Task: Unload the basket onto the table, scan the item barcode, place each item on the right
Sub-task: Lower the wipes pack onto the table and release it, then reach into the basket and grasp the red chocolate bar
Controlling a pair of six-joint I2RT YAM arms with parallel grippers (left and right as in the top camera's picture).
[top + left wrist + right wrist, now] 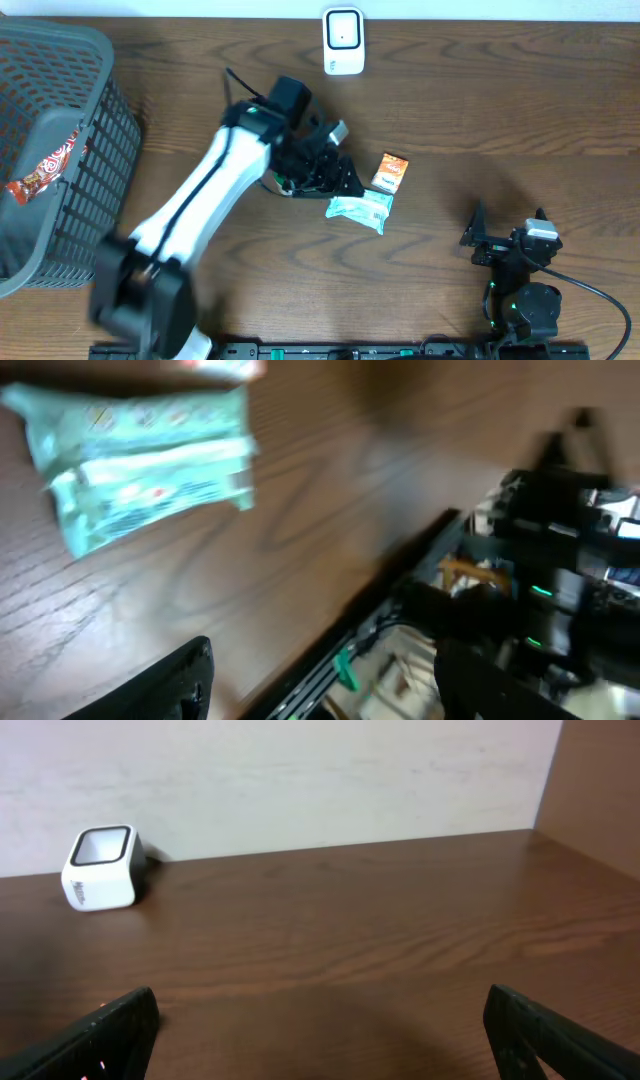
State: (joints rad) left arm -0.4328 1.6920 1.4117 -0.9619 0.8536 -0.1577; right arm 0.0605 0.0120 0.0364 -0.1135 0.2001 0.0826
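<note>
We're reading left gripper (340,178) as open and empty; green packet (360,209) lying just ahead, left on the table. Right gripper (320,1035) idling open.

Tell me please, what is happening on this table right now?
The left tool hovers over the middle of the table, close beside a mint-green packet that lies flat and is not gripped. A small orange packet lies just next to it. The white scanner stands at the far edge, and nothing is held in front of it. The right tool is open and empty near the front edge. A grey basket on the left holds one snack.
</note>
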